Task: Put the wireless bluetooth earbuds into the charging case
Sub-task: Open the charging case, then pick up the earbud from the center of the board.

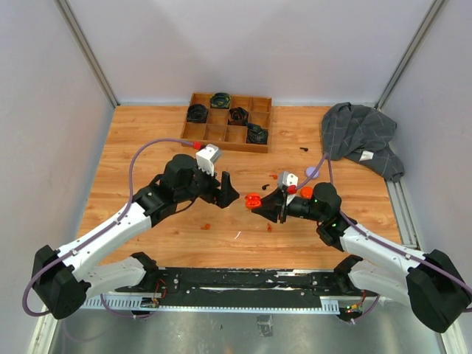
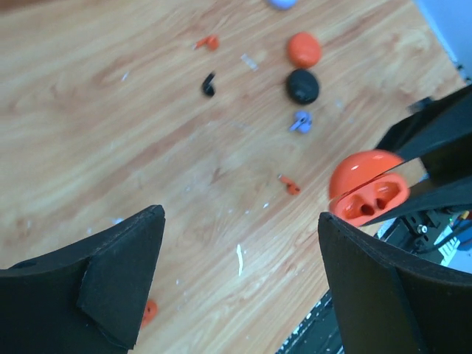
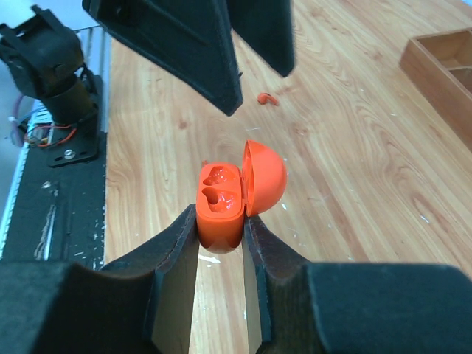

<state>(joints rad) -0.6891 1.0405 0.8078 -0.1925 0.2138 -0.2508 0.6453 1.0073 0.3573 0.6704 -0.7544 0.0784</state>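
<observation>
My right gripper is shut on the base of an orange charging case held above the table. Its lid stands open and both sockets are empty. The same case shows at the right of the left wrist view. My left gripper hangs open and empty just left of the case. Orange earbuds lie loose on the wood. A black earbud and a lavender earbud lie farther off.
A closed orange case and a black case lie on the table. A wooden compartment tray with black items stands at the back. A grey cloth is bunched at the back right. A white sliver lies below my left gripper.
</observation>
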